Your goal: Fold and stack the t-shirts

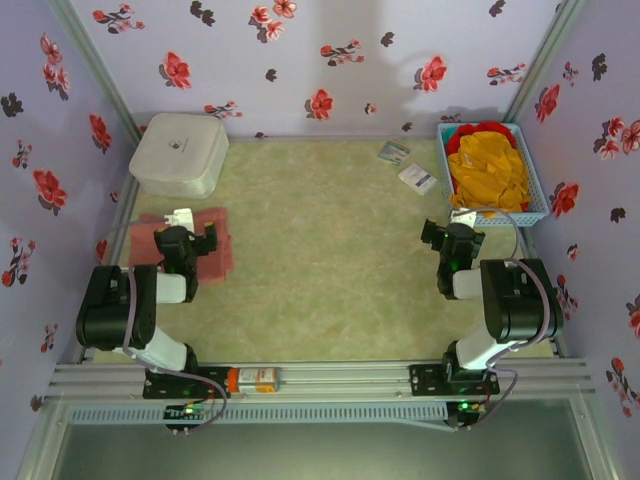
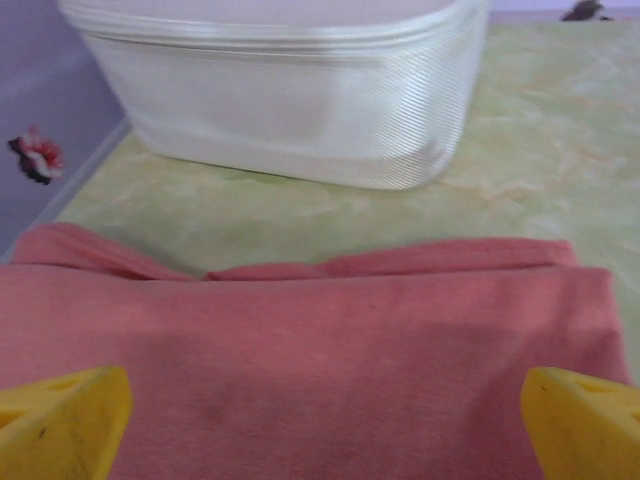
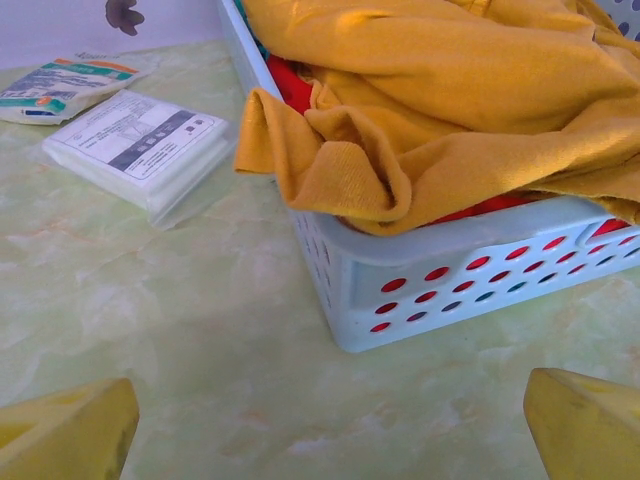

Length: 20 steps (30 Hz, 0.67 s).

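A folded salmon-pink t-shirt (image 1: pixel 217 240) lies flat at the left of the table, and it spreads wide below the camera in the left wrist view (image 2: pixel 320 350). My left gripper (image 1: pixel 190 240) hovers over it, open, its yellow fingertips (image 2: pixel 65 420) far apart with nothing between them. A mustard t-shirt (image 1: pixel 485 170) is heaped in the blue basket (image 1: pixel 540 205) at the back right, over a red one (image 1: pixel 490 132). The mustard cloth (image 3: pixel 430 110) hangs over the basket rim (image 3: pixel 450 255). My right gripper (image 1: pixel 450 238) stands open just in front of that basket.
A white rounded-square box (image 1: pixel 180 153) sits at the back left, right behind the pink shirt (image 2: pixel 290 90). Two flat plastic packets (image 1: pixel 418 177) lie left of the basket (image 3: pixel 140 145). Flowered walls close in the table on three sides.
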Motion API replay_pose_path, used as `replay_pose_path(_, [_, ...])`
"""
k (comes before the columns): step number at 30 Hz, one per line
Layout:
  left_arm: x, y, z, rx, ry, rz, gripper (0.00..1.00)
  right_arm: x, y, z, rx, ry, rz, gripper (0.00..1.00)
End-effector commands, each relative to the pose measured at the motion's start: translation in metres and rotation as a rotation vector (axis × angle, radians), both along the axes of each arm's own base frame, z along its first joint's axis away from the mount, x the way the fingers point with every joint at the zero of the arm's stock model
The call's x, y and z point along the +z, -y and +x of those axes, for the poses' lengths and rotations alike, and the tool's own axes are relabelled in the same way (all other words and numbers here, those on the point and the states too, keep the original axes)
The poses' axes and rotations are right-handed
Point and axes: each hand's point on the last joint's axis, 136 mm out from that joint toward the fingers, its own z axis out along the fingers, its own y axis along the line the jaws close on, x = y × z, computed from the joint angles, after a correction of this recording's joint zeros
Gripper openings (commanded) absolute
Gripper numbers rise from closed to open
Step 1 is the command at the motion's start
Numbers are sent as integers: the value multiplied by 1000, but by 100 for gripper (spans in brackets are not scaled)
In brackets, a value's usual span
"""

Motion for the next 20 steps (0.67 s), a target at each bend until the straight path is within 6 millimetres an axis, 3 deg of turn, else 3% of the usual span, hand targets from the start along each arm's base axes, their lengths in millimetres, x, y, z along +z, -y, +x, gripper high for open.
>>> replay_pose_path(1, [16, -7, 6, 44, 73, -35, 100, 15, 4, 5, -29, 62, 17, 99])
replay_pose_path(20, [16, -6, 6, 41, 74, -30, 100, 15, 0, 8, -4, 55, 14, 99])
